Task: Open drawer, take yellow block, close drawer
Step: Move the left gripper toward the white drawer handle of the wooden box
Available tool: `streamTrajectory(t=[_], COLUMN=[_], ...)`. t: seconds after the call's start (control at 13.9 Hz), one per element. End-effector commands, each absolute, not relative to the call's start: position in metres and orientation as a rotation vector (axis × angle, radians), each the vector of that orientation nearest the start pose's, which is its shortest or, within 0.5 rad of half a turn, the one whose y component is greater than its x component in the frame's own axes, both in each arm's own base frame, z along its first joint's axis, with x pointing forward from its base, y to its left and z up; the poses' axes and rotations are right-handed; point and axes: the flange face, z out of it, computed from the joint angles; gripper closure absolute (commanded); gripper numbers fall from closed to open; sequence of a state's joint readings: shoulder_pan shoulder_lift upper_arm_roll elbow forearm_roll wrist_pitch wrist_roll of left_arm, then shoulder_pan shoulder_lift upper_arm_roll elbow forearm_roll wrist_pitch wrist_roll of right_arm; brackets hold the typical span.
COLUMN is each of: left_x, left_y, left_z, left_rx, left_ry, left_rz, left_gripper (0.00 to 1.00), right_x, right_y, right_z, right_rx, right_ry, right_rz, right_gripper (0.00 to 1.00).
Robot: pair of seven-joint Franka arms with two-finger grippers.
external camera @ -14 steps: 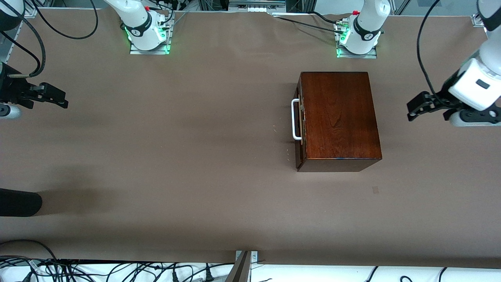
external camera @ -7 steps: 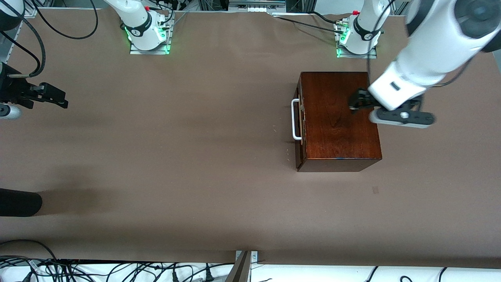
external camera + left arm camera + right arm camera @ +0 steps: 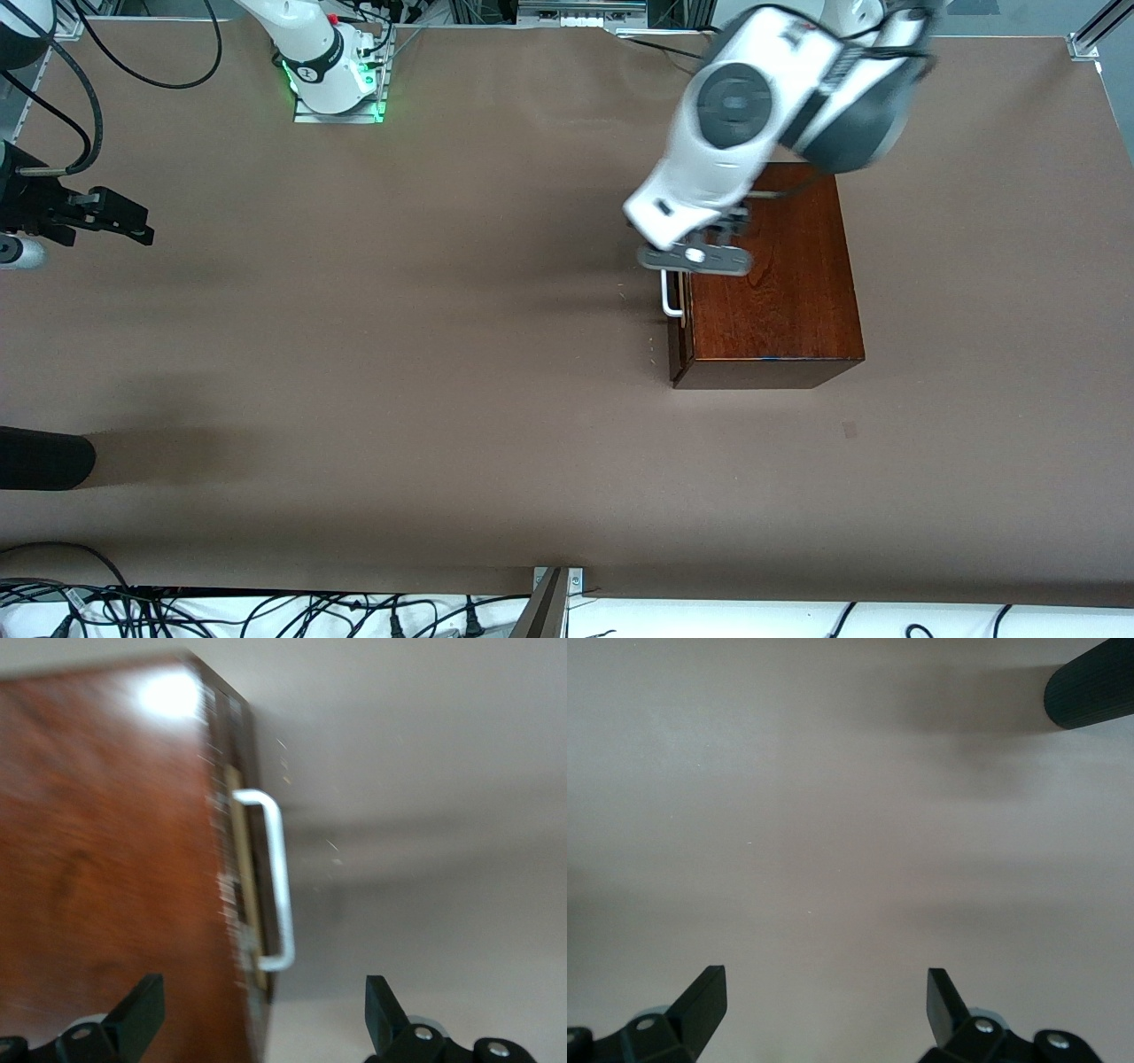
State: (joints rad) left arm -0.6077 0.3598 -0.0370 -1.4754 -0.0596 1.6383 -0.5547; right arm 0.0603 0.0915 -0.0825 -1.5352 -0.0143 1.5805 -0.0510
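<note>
1. Now hovering over the handle edge of the glossy dark reddish-brown wooden box (image 3: 780, 301): left gripper (image 3: 266, 1014), fingers spread wide, nothing between them.
2. Seen from the left wrist view: white U-shaped bar handle (image 3: 275, 877) below the spread black fingertips (image 3: 142, 1005), untouched; blurred box top beside it.
3. Pushed fully in: drawer with the dark reddish-brown front (image 3: 679, 341), flush with the box, facing the right arm's end of the table.
4. Partly hidden in the front view by the left arm's white wrist: the handle (image 3: 670, 301), only its nearer end showing.
5. Standing on the brown paper-covered table (image 3: 399, 372) toward the left arm's end, close to that arm's base: the box.
6. Not visible anywhere: yellow block.
7. Waiting at the right arm's end of the table: right gripper (image 3: 128, 221), also spread wide and empty, over bare table (image 3: 833, 833).
8. Lying at the table's edge nearer the camera than the right gripper: a dark ribbed cylindrical object (image 3: 44, 458), also in the right wrist view (image 3: 1090, 693).
</note>
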Motion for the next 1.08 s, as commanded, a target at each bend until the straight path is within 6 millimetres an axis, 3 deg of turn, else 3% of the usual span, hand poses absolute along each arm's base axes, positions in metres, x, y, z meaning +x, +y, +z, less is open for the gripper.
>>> streamTrajectory(t=[0.0,0.29,0.5,0.72,1.01], left_x=[0.527,0.532,0.524,0.524,0.518], left_y=[-0.392,-0.394,-0.407,-0.409,-0.414], left_z=[0.440,0.409,0.393,0.366,0.347], left_rx=[-3.081,-3.058,-3.060,-3.042,-3.007], left_ry=[0.093,0.083,0.096,0.080,0.033], left_rz=[0.323,0.369,0.424,0.490,0.519], left_gripper=[0.00,0.00,0.00,0.00,0.00], right_x=[0.579,0.579,0.579,0.579,0.579], right_y=[-0.014,-0.014,-0.014,-0.012,-0.014], right_z=[0.598,0.599,0.598,0.598,0.598], right_rx=[-3.145,-3.145,-3.145,-3.145,-3.145], right_ry=[-0.056,-0.056,-0.056,-0.061,-0.056], right_rz=[0.056,0.053,0.056,0.056,0.056], right_gripper=[0.00,0.00,0.00,0.00,0.00])
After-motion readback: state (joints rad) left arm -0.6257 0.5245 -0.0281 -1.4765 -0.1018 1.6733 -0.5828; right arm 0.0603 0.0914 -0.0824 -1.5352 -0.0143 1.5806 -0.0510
